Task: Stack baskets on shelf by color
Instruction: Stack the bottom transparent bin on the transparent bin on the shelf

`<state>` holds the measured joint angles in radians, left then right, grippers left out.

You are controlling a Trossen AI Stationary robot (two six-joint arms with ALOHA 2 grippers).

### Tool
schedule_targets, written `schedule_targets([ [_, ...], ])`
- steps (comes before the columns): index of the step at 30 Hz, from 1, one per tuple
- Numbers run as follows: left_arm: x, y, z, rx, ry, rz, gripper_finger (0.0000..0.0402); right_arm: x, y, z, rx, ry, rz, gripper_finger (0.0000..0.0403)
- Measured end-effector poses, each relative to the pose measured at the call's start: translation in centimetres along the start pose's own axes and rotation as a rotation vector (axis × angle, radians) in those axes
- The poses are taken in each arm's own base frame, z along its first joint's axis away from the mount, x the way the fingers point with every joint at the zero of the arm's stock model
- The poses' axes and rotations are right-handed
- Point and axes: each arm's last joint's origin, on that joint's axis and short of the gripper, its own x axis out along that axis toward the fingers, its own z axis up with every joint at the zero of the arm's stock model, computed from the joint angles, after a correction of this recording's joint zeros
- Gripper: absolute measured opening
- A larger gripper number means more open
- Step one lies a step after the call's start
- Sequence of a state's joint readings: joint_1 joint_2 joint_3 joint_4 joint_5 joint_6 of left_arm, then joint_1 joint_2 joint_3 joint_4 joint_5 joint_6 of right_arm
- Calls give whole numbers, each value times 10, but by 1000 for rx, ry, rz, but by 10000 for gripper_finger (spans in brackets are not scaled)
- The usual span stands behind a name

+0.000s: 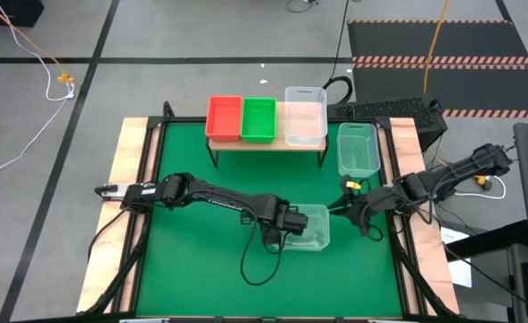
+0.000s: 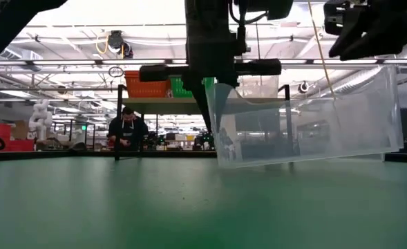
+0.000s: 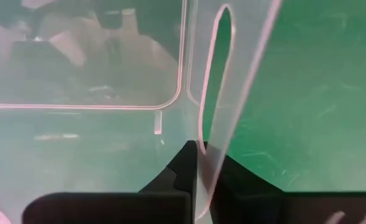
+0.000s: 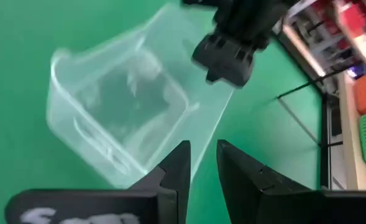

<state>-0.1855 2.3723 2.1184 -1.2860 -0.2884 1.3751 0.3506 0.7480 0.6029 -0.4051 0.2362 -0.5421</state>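
A clear basket [image 1: 310,228] [image 2: 307,121] hangs tilted above the green mat between my two grippers. My left gripper [image 1: 290,222] [image 3: 201,165] is shut on its left end. My right gripper [image 1: 338,212] [image 4: 204,155] is at its right end, fingers slightly open, not around the wall. The light-wood shelf [image 1: 268,143] stands at the far side of the mat on black legs. On it sit a red basket [image 1: 224,117], a green basket [image 1: 258,118] and a clear basket [image 1: 306,115]. Another clear basket [image 1: 357,148] rests on the mat right of the shelf. My left gripper pinches the basket's left end wall [image 3: 215,134] just below its handle slot, one finger inside and one outside, coming from above. The basket is clear of the mat, its right end higher. My right gripper is near the right end wall [image 4: 198,134] from the table's right, a narrow gap between its fingers.
The mat's near half and left half are bare green. Wooden strips border the mat [image 1: 129,170]. Cables and a dark box lie beyond the table's right far corner [image 1: 398,112]. In the low view a person [image 2: 127,128] stands in the room behind the table.
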Motion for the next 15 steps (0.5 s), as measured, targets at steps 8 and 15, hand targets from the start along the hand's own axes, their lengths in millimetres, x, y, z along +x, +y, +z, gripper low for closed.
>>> schedule_targets([
  [8,9,2,-8,-19,1,-15,62,3,-10,14,-238,254,118,110],
  [15,7,2,-6,-56,76,8,124,21,-3,11,-364,392,279,121],
])
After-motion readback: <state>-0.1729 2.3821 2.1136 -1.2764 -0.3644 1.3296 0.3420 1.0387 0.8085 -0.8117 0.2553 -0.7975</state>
